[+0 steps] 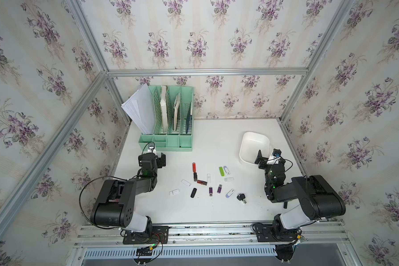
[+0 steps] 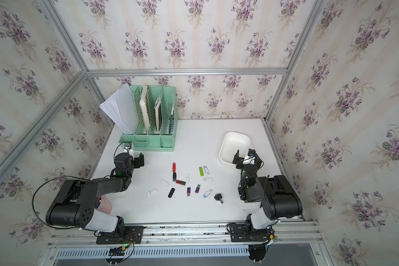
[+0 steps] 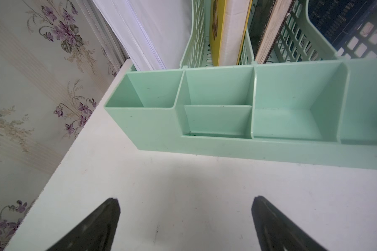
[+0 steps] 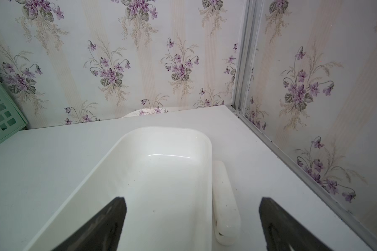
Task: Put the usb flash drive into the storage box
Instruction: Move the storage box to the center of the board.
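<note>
Right wrist — storage box [image 4: 161, 173] near tool [image 4: 192, 198].

Enclosure walls [image 1: 194, 34]: pale striped wallpaper, purple flower sprigs. Silver aluminium frame [image 1: 205, 72] along corners, edges. White tabletop [image 1: 217, 142]. Soft even light.

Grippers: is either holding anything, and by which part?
Nothing held. Left gripper and right gripper both open, empty; usb flash drives lie on the table.
</note>
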You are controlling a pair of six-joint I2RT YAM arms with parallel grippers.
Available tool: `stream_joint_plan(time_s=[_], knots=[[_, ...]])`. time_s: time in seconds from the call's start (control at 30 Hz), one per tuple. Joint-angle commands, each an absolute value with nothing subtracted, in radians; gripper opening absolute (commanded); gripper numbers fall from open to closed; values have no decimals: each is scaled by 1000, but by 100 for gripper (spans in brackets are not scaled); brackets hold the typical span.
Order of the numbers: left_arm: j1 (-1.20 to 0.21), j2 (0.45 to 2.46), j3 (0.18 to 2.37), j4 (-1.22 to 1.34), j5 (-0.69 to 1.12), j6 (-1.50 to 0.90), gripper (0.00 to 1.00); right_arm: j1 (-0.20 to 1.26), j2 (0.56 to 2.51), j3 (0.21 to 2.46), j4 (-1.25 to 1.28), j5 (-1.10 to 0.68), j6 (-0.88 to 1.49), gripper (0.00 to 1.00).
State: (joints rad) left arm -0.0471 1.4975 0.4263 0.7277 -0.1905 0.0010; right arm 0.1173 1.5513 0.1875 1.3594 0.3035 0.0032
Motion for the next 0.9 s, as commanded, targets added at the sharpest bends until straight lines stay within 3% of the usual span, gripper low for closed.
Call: stream_joint_plan(time_s=[0.0,0.87], knots=[[-48,1495,433,728,-189,7,99,117,1548,191,1368,313,6,100],[-48,1495,430,729,-189,7,99,117,1524,199,1336,348,19,100]])
